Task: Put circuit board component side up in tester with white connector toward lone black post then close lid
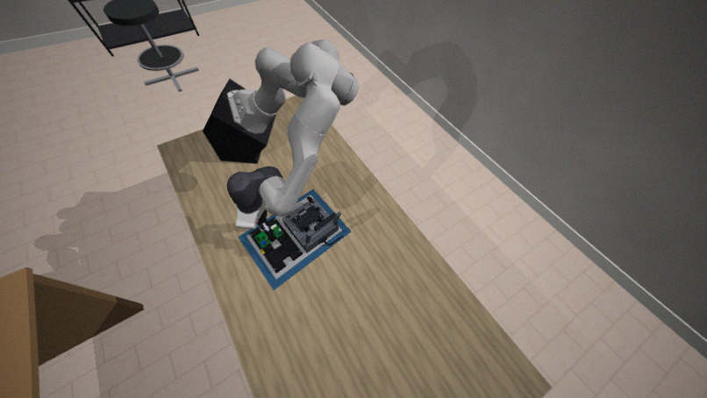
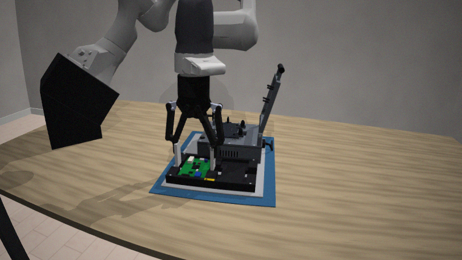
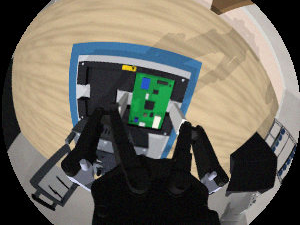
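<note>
The green circuit board (image 1: 261, 238) (image 2: 195, 170) (image 3: 150, 98) lies flat in the left bay of the black tray (image 1: 289, 255) (image 2: 237, 181), component side up, with a white connector (image 2: 190, 158) at its far edge. My gripper (image 1: 265, 230) (image 2: 194, 161) (image 3: 149, 104) points straight down and is open. Its two pale fingertips stand at board level, one on each side of the board; I cannot tell if they touch it. The grey tester (image 1: 307, 221) (image 2: 237, 145) stands just behind the tray. Its lid (image 1: 330, 223) (image 2: 270, 95) is raised nearly upright, and small black posts (image 2: 241, 124) stand on its bed.
Tray and tester sit on a white plate on a blue mat (image 1: 276, 284) (image 2: 269, 197) on the wooden table (image 2: 355, 193). The arm's black base block (image 1: 232, 131) (image 2: 74, 99) stands at the left rear. The raised lid stands to the right of the gripper.
</note>
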Tool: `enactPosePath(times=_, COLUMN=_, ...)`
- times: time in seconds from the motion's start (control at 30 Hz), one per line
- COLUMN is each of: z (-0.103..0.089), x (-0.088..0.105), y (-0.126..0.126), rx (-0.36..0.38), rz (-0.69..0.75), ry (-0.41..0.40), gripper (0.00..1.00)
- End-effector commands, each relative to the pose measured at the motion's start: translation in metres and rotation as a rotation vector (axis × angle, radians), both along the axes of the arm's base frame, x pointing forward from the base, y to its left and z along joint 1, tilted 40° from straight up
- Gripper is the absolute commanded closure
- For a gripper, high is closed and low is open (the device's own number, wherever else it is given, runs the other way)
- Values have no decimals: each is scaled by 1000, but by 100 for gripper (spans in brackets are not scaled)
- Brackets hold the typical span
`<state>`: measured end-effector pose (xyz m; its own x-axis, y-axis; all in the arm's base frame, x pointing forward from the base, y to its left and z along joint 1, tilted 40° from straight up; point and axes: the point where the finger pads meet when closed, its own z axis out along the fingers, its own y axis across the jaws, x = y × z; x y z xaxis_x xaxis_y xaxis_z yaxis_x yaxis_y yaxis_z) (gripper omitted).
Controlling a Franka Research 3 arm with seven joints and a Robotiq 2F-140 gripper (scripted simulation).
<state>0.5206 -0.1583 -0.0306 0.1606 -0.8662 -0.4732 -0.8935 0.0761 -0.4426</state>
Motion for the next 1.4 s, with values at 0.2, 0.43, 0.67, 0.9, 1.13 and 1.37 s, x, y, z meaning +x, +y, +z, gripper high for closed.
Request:
enactPosePath(times=0.2, z=-4, x=4, y=4, rx=-5, rz=5, ry=-4, gripper=42)
enactPosePath(times=0.43, z=-6, x=4, y=4, rx=-5, rz=5, ry=-4, gripper=42)
enactPosePath(times=0.67, z=-6, x=5, y=5, rx=-5, rz=5, ry=-4, gripper=42)
enactPosePath(times=0.9, z=-6, x=5, y=5, rx=-5, rz=5, ry=-4, gripper=42)
enactPosePath(times=1.13, z=-6, x=5, y=5, rx=-5, rz=5, ry=-4, gripper=42)
enactPosePath(times=1.37, z=-6, x=5, y=5, rx=-5, rz=5, ry=-4, gripper=42)
